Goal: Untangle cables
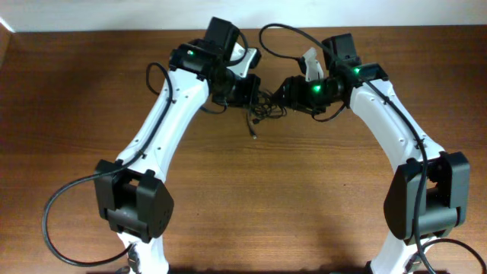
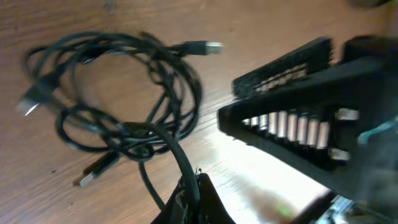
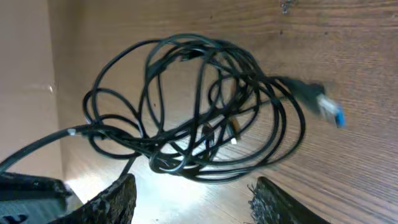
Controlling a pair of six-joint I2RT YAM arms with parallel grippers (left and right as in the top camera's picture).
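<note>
Above the brown wooden table [image 1: 304,198], left end effector [image 2: 189,190] pinches the cables [image 2: 124,106]; right end effector [image 3: 193,190] gapes.

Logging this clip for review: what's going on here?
Two robot arms meet over a tangled bunch of thin black cables held up above the wooden table. The left gripper looks shut on one strand leading out of the bunch. The right gripper is open, fingers apart and facing the tangle, holding nothing. The cables are looped together, so the untangling is not done.
</note>
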